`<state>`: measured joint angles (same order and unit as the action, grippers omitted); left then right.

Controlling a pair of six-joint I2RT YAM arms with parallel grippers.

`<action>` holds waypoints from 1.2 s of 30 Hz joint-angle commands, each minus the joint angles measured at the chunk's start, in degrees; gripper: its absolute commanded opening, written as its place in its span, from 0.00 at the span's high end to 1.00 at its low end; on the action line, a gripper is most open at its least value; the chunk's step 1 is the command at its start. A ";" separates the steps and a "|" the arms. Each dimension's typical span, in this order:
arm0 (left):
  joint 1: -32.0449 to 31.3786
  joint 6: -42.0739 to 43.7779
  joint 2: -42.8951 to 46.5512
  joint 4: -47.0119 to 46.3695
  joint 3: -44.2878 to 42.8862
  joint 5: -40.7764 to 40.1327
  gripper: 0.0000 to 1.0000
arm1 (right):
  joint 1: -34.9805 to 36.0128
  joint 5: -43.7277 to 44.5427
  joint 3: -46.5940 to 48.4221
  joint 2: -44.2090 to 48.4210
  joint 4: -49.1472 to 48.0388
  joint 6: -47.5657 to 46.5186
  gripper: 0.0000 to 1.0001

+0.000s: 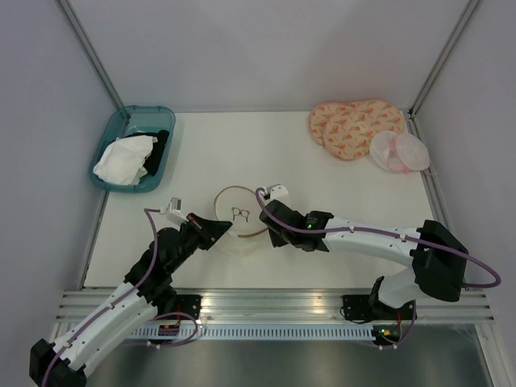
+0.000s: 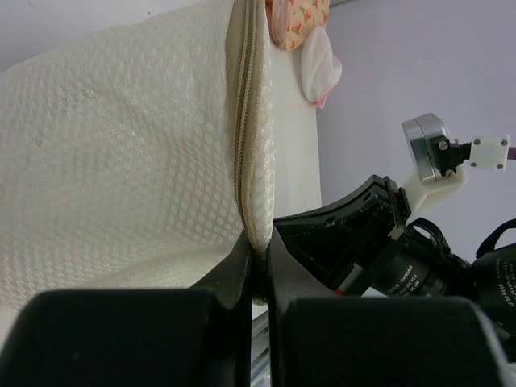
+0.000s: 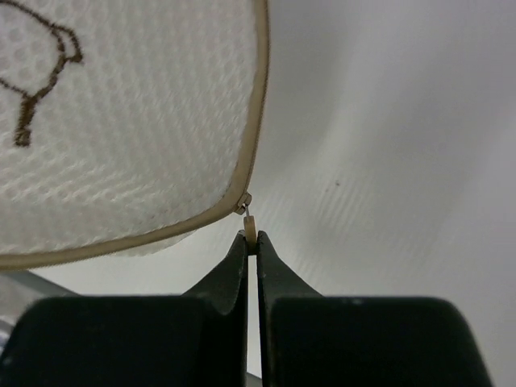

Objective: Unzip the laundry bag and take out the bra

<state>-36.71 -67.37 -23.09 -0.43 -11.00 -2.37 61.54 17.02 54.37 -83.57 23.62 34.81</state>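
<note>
Right gripper (image 3: pixel 251 242) pinched tight on zipper pull (image 3: pixel 251 229) at rim of laundry bag (image 3: pixel 129 113). Left gripper (image 2: pixel 258 246) clamped on bag's zipped seam, opposite side. Bag at front-centre of table (image 1: pixel 322 173), between both arms.

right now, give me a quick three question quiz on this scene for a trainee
1. True or false: the right hand is shut on the zipper pull of the laundry bag.
2. Where does the teal bin sit in the top view? A) far left B) far right C) between the arms
3. What is the left hand pinching?

Key: 1 true; 2 A; 3 the zipped seam edge of the laundry bag.
</note>
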 commanded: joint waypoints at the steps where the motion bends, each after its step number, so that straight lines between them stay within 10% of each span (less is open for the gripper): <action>1: 0.32 3.65 -0.20 -4.32 -2.27 1.05 0.98 | -0.45 13.03 2.41 -1.33 10.56 0.52 1.00; 11: 0.58 14.01 -19.25 -15.30 -8.93 15.63 0.98 | -1.25 14.72 3.37 3.58 9.35 -3.95 0.99; 23: 4.79 22.64 -42.80 -20.57 -24.94 18.88 0.96 | -1.16 -3.46 -1.81 13.25 2.93 -6.95 0.99; 26: 7.69 20.11 -46.94 -23.11 -25.56 20.55 0.33 | -1.16 -4.36 -2.34 13.08 2.57 -6.42 0.99; 30: 8.94 16.06 -45.82 -24.97 -21.62 21.27 0.01 | -1.25 -4.80 -3.04 11.94 1.18 -5.63 0.99; 36: 8.85 8.94 -34.42 -15.77 -14.23 17.67 0.00 | -1.16 -6.28 -3.30 11.32 -2.08 -5.01 1.00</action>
<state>-27.77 -53.04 -63.81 -19.51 -27.73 16.56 60.20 12.69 51.16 -71.81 25.43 29.15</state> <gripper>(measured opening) 0.993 0.018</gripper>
